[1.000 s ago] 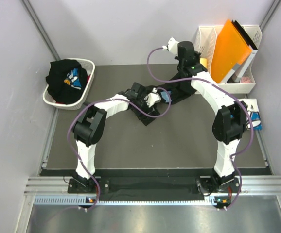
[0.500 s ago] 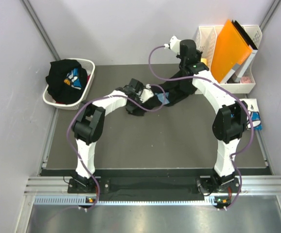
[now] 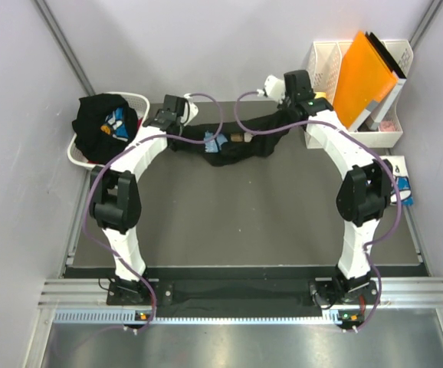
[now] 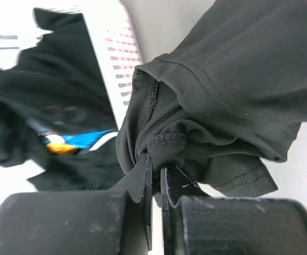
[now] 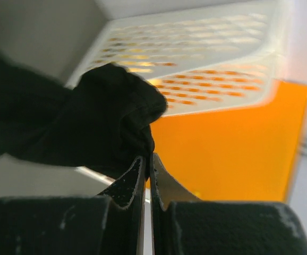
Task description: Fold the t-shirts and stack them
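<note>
- The left gripper (image 4: 156, 183), which a second ago was standing open over the middle of the tabletop (image 3: 244, 222), is now pinching a bunched hem of the black t-shirt (image 3: 241, 142). Its jaws are narrowed almost to nothing on the cloth.
- That arm has been swinging away from the centre and is now sitting near the far left corner, just beside the laundry basket (image 3: 141, 101).
- The right gripper (image 5: 148, 172) is gripping the other end of the same shirt, also clamped tight on a wad of fabric, near the far right corner next to the file holder (image 3: 390, 139).
- The shirt, which was hanging from the right gripper and trailing down to mid-table, is now being drawn out into a long band between the two grippers along the far edge. It is sagging in the middle, with a bit of blue print showing.
- By my reading, the arms are spreading the garment so it can be laid flat. No fold is showing yet, so the folding itself is still lying ahead.
- The basket is holding a second black tee (image 3: 99, 126), heaped loosely, with a blue and orange print peeking out and cloth spilling over the rim.
- The file holder is carrying an orange folder (image 3: 363, 77), which is leaning upright inside it.
- A folded white tee (image 3: 403, 188) is resting at the right edge, partly hidden behind the right arm.
</note>
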`<state>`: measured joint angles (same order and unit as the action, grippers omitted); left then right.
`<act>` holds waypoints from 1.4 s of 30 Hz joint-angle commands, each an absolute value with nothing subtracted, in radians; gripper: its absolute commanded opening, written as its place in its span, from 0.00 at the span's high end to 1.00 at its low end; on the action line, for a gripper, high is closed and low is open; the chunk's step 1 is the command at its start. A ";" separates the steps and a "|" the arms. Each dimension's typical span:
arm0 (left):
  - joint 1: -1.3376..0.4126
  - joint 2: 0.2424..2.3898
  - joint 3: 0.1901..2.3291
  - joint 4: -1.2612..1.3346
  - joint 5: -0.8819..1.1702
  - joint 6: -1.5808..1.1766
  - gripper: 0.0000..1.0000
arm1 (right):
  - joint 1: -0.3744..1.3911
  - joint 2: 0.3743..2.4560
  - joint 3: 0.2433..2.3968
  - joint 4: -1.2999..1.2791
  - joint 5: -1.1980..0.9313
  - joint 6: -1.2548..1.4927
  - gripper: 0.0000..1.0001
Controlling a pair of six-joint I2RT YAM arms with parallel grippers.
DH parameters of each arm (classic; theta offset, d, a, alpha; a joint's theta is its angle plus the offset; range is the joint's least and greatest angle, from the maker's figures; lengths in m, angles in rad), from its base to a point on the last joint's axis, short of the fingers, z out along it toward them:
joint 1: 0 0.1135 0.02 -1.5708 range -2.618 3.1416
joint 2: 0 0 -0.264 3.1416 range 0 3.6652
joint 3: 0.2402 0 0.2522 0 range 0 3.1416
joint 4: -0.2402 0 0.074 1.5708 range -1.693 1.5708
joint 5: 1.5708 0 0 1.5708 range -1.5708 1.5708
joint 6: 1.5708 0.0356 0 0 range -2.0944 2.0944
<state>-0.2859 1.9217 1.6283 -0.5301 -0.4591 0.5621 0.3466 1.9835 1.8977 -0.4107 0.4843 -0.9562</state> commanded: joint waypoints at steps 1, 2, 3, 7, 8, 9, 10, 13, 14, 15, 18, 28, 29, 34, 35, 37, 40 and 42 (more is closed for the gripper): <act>-0.268 1.884 1.681 -0.451 -0.580 0.633 1.00 | 0.324 1.875 1.936 -0.857 0.140 -0.960 1.00; -0.267 1.888 1.686 -0.431 -0.589 0.643 1.00 | 0.324 1.861 1.925 -0.959 0.091 -0.977 1.00; -0.267 1.897 1.698 -0.422 -0.598 0.656 1.00 | 0.324 1.835 1.902 -1.004 0.005 -0.988 1.00; -0.267 1.922 1.729 -0.377 -0.632 0.687 1.00 | 0.325 1.778 1.841 -1.129 -0.139 -1.022 1.00; -0.267 1.933 1.733 -0.342 -0.638 0.696 1.00 | 0.328 1.769 1.833 -1.172 -0.176 -1.034 1.00; -0.267 1.936 1.733 -0.327 -0.655 0.716 1.00 | 0.328 1.757 1.829 -1.196 -0.195 -1.041 1.00; -0.267 1.940 1.735 -0.307 -0.661 0.727 1.00 | 0.331 1.749 1.825 -1.218 -0.210 -1.052 1.00; -0.265 1.966 1.752 -0.244 -0.683 0.761 1.00 | 0.347 1.706 1.799 -1.279 -0.259 -1.092 1.00; -0.265 1.986 1.773 -0.233 -0.687 0.767 1.00 | 0.359 1.692 1.789 -1.308 -0.282 -1.104 1.00; -0.265 1.999 1.788 -0.219 -0.692 0.775 1.00 | 0.368 1.665 1.766 -1.319 -0.294 -1.118 1.00; -0.265 2.055 1.870 -0.218 -0.706 0.769 1.00 | 0.416 1.612 1.718 -1.344 -0.316 -1.149 1.00; -0.319 2.239 2.077 -0.233 -0.627 0.715 1.00 | 0.606 1.597 1.710 -1.267 -0.383 -1.057 1.00; -0.327 2.272 2.107 -0.244 -0.620 0.712 1.00 | 0.635 1.606 1.721 -1.253 -0.387 -1.049 1.00; -0.379 2.371 2.224 -0.305 -0.566 0.680 1.00 | 0.705 1.675 1.805 -1.206 -0.406 -0.997 1.00; -0.400 2.388 2.232 -0.289 -0.560 0.683 1.00 | 0.718 1.696 1.830 -1.200 -0.416 -0.991 1.00; -0.419 2.410 2.237 -0.281 -0.535 0.678 1.00 | 0.756 1.716 1.856 -1.186 -0.420 -0.976 1.00; -0.460 2.445 2.259 -0.264 -0.526 0.678 1.00 | 0.804 1.758 1.908 -1.181 -0.437 -0.960 1.00; -0.489 2.465 2.279 -0.267 -0.525 0.678 1.00 | 0.824 1.782 1.943 -1.181 -0.440 -0.954 1.00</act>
